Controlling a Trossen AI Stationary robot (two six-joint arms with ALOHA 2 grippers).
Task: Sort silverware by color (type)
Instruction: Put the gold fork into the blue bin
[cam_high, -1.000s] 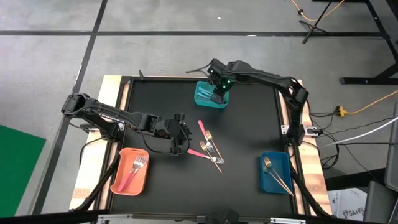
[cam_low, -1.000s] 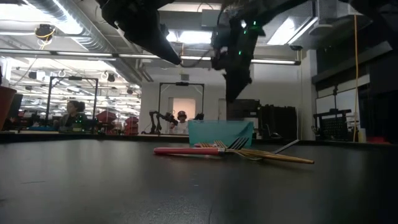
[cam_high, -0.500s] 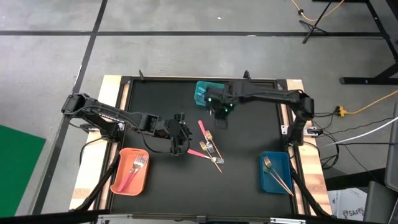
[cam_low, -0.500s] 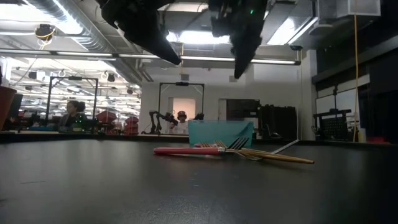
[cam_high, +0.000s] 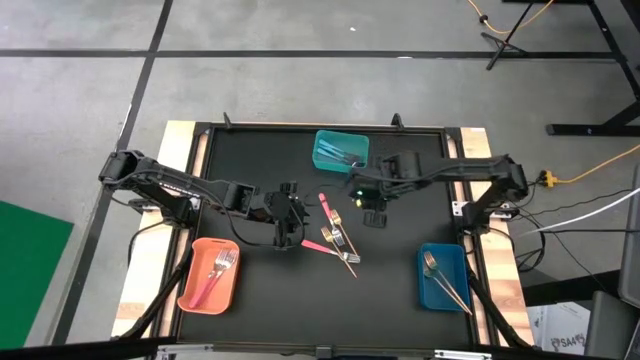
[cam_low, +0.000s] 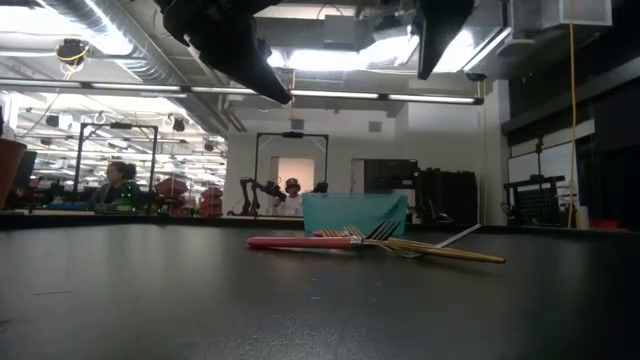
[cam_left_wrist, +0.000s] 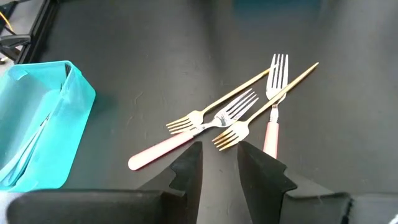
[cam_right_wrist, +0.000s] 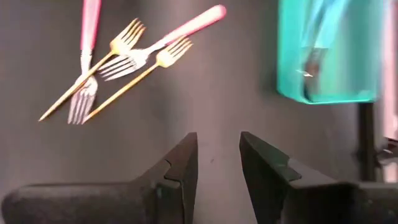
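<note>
Now that my right gripper (cam_high: 376, 216) has swung away from the teal bin (cam_high: 341, 150) at top centre, its fingers open and empty, that drop looks finished and the blue-handled pieces (cam_high: 344, 155) lie inside. It hangs right of centre, above the black table (cam_high: 400, 300). Just left of it, at mid-frame, 4 forks (cam_high: 337, 238) lie crossed in a heap, 2 pink-handled, 2 gold. My left gripper (cam_high: 289, 232) hovers beside that heap as before, fingers slightly apart, holding nothing. Those 4 remain unsorted.
</note>
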